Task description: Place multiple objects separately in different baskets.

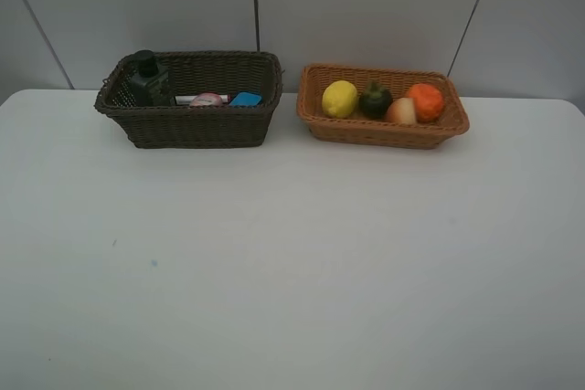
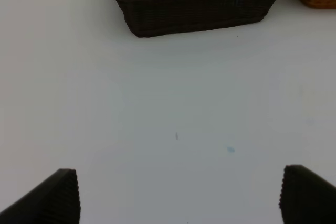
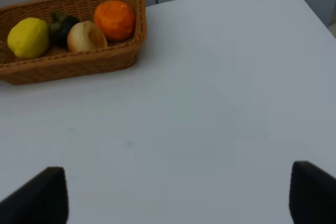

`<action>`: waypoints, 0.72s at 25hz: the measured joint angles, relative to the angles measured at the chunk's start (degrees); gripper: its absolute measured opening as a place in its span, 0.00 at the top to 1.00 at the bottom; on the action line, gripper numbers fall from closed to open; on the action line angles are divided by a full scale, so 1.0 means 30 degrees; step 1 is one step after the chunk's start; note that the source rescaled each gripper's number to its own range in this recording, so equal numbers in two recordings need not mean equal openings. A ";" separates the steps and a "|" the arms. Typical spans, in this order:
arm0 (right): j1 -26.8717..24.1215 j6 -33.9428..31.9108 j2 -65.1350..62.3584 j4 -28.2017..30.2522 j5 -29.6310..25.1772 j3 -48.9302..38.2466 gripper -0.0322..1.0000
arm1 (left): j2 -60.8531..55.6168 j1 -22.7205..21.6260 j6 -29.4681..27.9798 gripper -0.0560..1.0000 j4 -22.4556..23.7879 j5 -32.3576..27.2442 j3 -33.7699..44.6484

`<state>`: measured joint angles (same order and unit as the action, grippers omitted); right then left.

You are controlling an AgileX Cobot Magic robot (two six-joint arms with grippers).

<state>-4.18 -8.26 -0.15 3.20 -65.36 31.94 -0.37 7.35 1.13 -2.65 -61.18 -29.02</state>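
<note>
The dark brown basket point(image 1: 187, 125) holds a dark green pump bottle point(image 1: 146, 79), a white-pink marker point(image 1: 194, 99), a pink bottle point(image 1: 208, 100) and a blue-faced block point(image 1: 245, 99). The light tan basket point(image 1: 384, 131) holds a lemon point(image 1: 339, 99), a mangosteen point(image 1: 375, 100), a peach-like fruit point(image 1: 401, 111) and an orange point(image 1: 425, 101). My left gripper point(image 2: 181, 203) is open and empty over bare table, short of the dark basket point(image 2: 194, 9). My right gripper point(image 3: 178, 203) is open and empty, short of the tan basket point(image 3: 68, 64). Neither gripper shows in the exterior high view.
The baskets stand side by side at the back of the white table point(image 1: 292, 253), close to the grey wall. The table's right edge point(image 3: 310, 9) shows in the right wrist view. Small marks point(image 2: 177, 136) dot the tabletop.
</note>
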 joint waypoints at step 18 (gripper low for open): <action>0.0000 0.1294 -0.0017 -0.0932 0.1280 -0.0723 0.01 | 0.0000 0.0000 0.0000 0.00 0.0000 0.0000 0.0000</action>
<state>-4.18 -4.38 -0.20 0.40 -61.52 29.77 -0.37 7.35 1.13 -2.65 -61.18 -29.02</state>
